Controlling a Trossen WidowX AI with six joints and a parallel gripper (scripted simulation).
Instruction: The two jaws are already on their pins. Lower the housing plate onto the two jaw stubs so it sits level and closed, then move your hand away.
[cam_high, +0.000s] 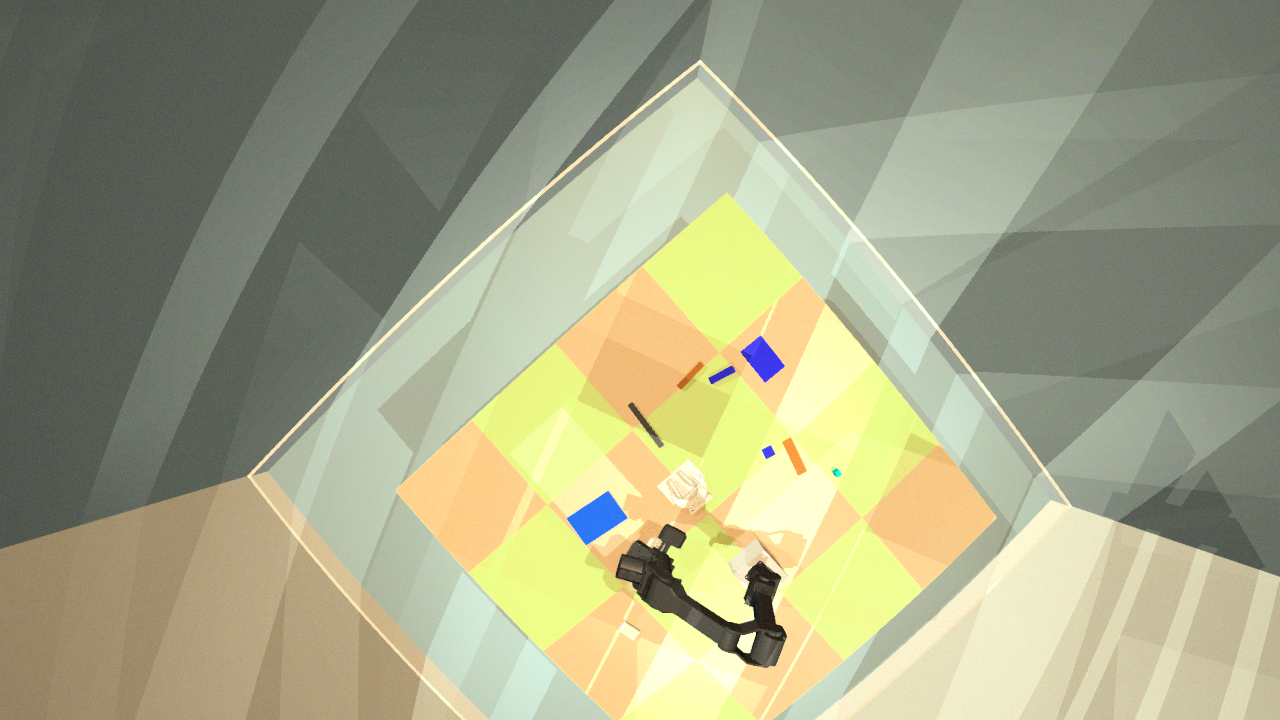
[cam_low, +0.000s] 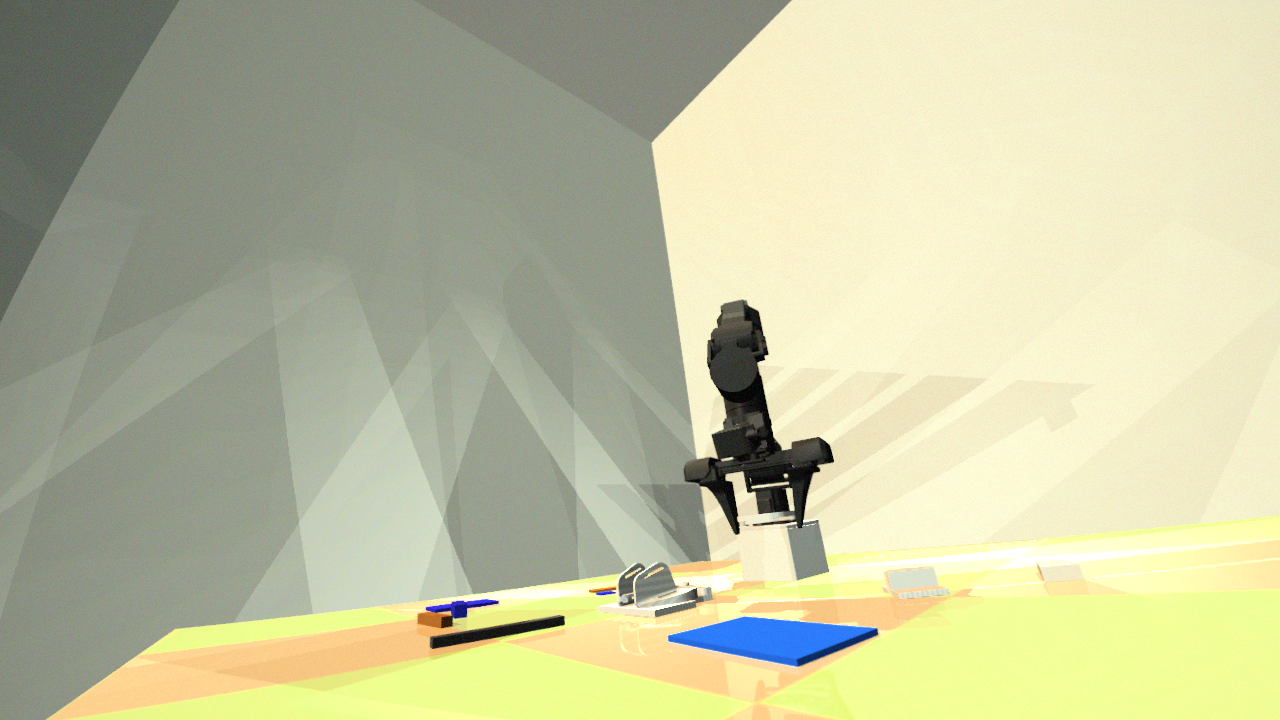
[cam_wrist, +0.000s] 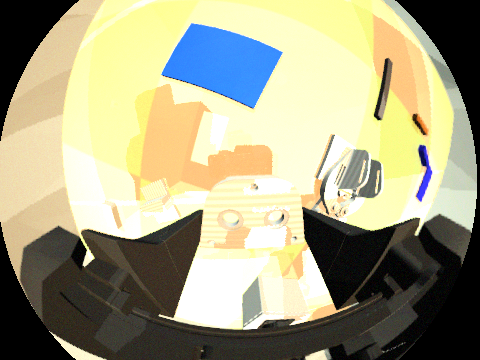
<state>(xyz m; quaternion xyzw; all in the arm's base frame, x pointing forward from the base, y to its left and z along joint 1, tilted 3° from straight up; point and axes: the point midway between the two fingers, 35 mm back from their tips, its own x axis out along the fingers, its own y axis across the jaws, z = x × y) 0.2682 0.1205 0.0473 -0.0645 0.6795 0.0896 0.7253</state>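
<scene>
My gripper (cam_high: 654, 548) (cam_low: 768, 527) (cam_wrist: 251, 213) is shut on the housing plate (cam_low: 768, 518) (cam_wrist: 250, 200), a pale plate with two large holes and a rounded far edge. It hangs well above the floor, in front of the arm's base in the exterior view. The pale gripper assembly (cam_high: 684, 486) (cam_low: 648, 610) (cam_wrist: 332, 155) stands on the floor, apart from my hand and to its right in the wrist view. Its two curved jaws (cam_low: 657, 583) (cam_wrist: 355, 167) stand up side by side. The stubs cannot be told apart clearly.
A blue plate (cam_high: 597, 517) (cam_low: 774, 637) (cam_wrist: 222, 65) and a black bar (cam_high: 645, 425) (cam_low: 496, 632) (cam_wrist: 384, 90) lie near the assembly. A pale bracket (cam_low: 911, 580) (cam_wrist: 156, 196) and a pale block (cam_high: 630, 629) (cam_low: 1060, 572) lie on the other side. Blue and orange pieces lie farther off.
</scene>
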